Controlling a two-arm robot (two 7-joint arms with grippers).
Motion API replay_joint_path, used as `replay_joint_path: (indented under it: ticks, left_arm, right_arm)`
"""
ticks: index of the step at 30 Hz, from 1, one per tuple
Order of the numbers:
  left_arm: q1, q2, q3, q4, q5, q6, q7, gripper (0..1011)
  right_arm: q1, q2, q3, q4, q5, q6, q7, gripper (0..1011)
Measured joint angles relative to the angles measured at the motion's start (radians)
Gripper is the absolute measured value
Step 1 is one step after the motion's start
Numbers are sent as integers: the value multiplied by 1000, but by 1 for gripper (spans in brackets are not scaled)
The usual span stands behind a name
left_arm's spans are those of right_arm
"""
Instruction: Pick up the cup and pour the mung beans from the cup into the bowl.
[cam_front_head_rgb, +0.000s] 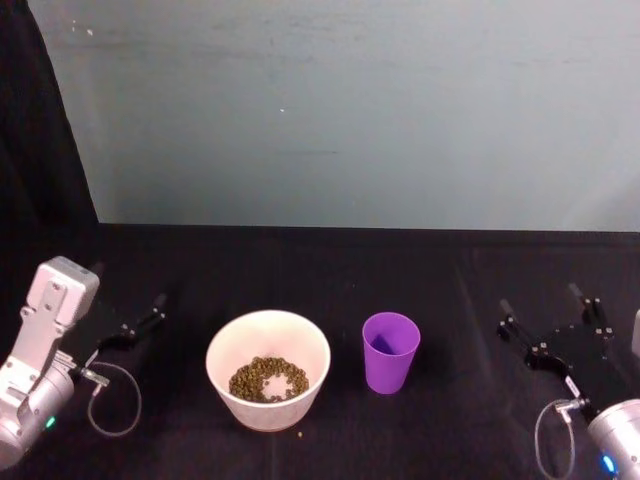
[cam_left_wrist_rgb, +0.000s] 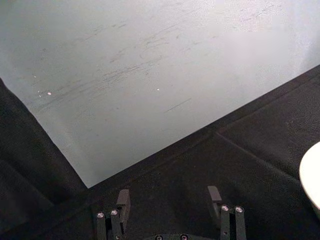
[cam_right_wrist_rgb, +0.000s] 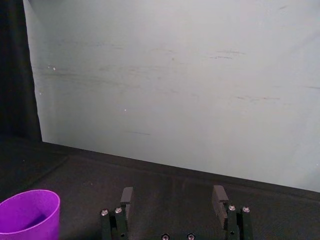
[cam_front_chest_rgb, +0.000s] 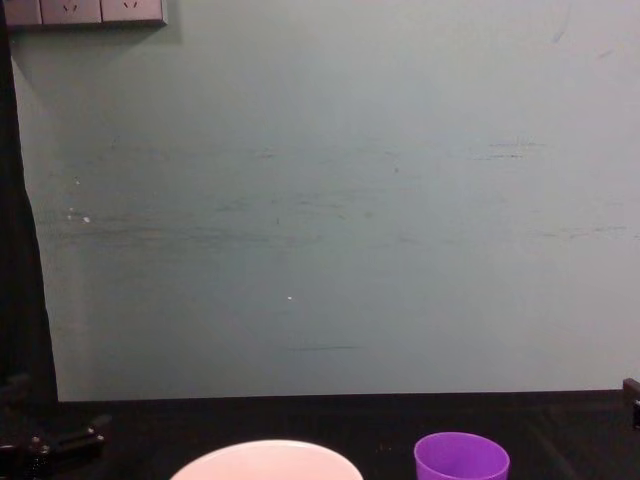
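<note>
In the head view the purple cup (cam_front_head_rgb: 390, 352) stands upright just right of centre on the black desk (cam_front_head_rgb: 450, 290), its long axis vertical, with the white bowl (cam_front_head_rgb: 268, 369) just beside it toward the left. The bowl already holds a layer of mung beans (cam_front_head_rgb: 267, 379), and from this angle we cannot see any beans in the cup, so we judge the pour largely done or the cup nearly empty.

Our right hand (cam_front_head_rgb: 545, 307) sits at the lower right of the frame, its fingers spread open and holding nothing. The cup lies to its left, well apart, with bare desk between and nothing in the way. In the right wrist view the cup (cam_right_wrist_rgb: 29, 211) shows in the lower left corner, off to one side of the open fingers (cam_right_wrist_rgb: 126, 196).

Our left hand (cam_front_head_rgb: 128, 285) rests at the lower left, also open and empty, beyond the bowl from the cup. The right hand is therefore the nearer one for any grasp, approaching from the cup's side.
</note>
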Motion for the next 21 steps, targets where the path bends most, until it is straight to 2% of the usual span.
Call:
replay_joint_path:
  ticks: [21]
  left_arm:
    - [0, 0, 0, 0, 0, 0, 0, 1003]
  right_arm:
    - [-1, 1, -2, -4, -2, 0, -4, 1003]
